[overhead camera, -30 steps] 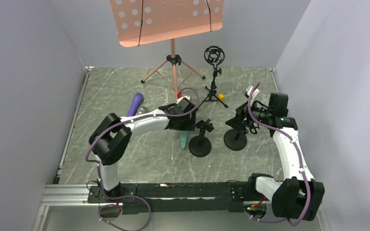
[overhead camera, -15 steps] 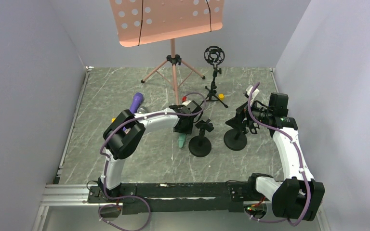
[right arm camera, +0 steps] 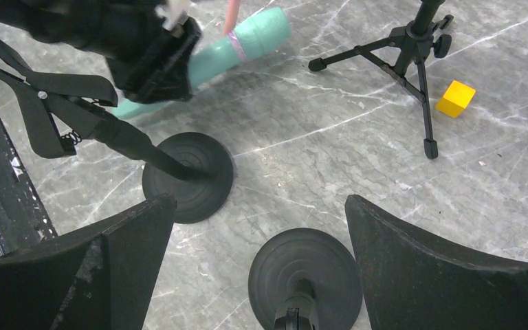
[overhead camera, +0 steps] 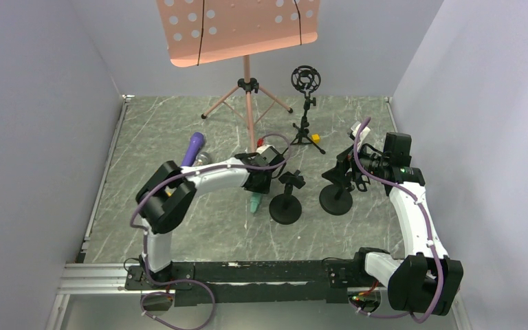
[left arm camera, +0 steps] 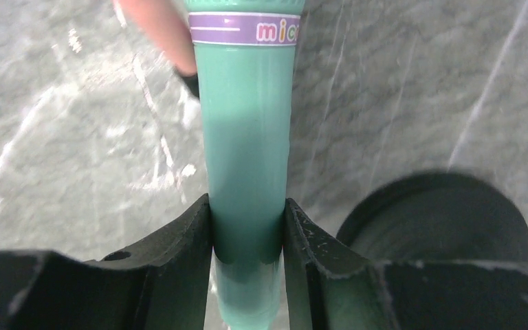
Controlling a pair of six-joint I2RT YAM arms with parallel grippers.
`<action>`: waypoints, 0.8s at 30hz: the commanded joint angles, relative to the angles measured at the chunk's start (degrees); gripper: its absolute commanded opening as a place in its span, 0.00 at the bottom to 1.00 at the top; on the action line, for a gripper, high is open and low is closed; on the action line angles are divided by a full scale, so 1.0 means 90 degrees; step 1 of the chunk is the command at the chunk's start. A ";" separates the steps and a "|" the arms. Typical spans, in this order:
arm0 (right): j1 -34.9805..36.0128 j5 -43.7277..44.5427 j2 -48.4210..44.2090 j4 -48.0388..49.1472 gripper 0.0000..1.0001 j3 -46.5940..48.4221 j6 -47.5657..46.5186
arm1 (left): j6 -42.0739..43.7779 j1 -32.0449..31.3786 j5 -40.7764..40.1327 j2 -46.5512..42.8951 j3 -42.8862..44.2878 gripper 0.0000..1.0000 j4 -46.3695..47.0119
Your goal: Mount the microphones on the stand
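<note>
Grip on mint green microphone (left arm camera: 247, 137) by left pincer (left arm camera: 247, 227)
The microphone's handle is clamped between the left pincer's fingers (left arm camera: 189, 234), just beside a round-base stand (overhead camera: 285, 208) on the grey marbled table (overhead camera: 151, 124). The right pincer (right arm camera: 258, 203) is spread wide, with nothing in it, above a second round-base stand (right arm camera: 304, 275). A purple microphone (overhead camera: 193, 148) is seen lying on the table beyond the left arm.

Robot test cell in a lab, by all signs. Plain pale panels (overhead camera: 34, 103) closing in the desk (overhead camera: 179, 234) on three sides. Metal rail (overhead camera: 96, 278) along the near edge, with left arm (overhead camera: 213, 175) and right arm (overhead camera: 412, 206) bolted there. Staged props: pink music stand (overhead camera: 237, 27) and small black tripod (overhead camera: 306, 130) at the far edge, round-base stand (overhead camera: 285, 210) in the middle.
</note>
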 commanded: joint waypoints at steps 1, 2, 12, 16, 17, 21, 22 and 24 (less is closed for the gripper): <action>0.0019 -0.0094 -0.0119 0.0155 1.00 0.0047 -0.0036 | 0.0172 -0.0044 -0.0169 -0.1376 -0.0588 0.00 0.0665; 0.0019 -0.0092 -0.0124 0.0158 1.00 0.0052 -0.0040 | 0.0196 -0.0050 -0.0147 -0.1614 -0.0767 0.00 0.0848; -0.0010 -0.0143 -0.0184 -0.0063 1.00 0.0359 -0.0156 | 0.0819 -0.0039 0.0218 -0.3670 -0.2275 0.00 0.2024; -0.0006 -0.0529 -0.0106 -0.0603 1.00 0.1259 -0.0195 | 0.1214 -0.0036 0.0448 -0.4684 -0.2915 0.00 0.2665; -0.0001 -0.0688 -0.0038 -0.0772 1.00 0.1520 -0.0182 | 0.1343 -0.0040 0.0556 -0.4959 -0.3058 0.00 0.2915; 0.0151 -0.1842 0.0416 -0.1619 1.00 0.2346 -0.0174 | 0.1876 -0.0129 0.1587 -0.5926 -0.3418 0.00 0.3893; 0.0281 -0.2021 0.0512 -0.1816 1.00 0.2473 -0.0183 | 0.1958 -0.0189 0.1803 -0.6069 -0.3481 0.00 0.4169; 0.0672 -0.2097 0.0593 -0.1954 1.00 0.2691 -0.0111 | 0.2032 -0.0302 0.2160 -0.6221 -0.3511 0.00 0.4628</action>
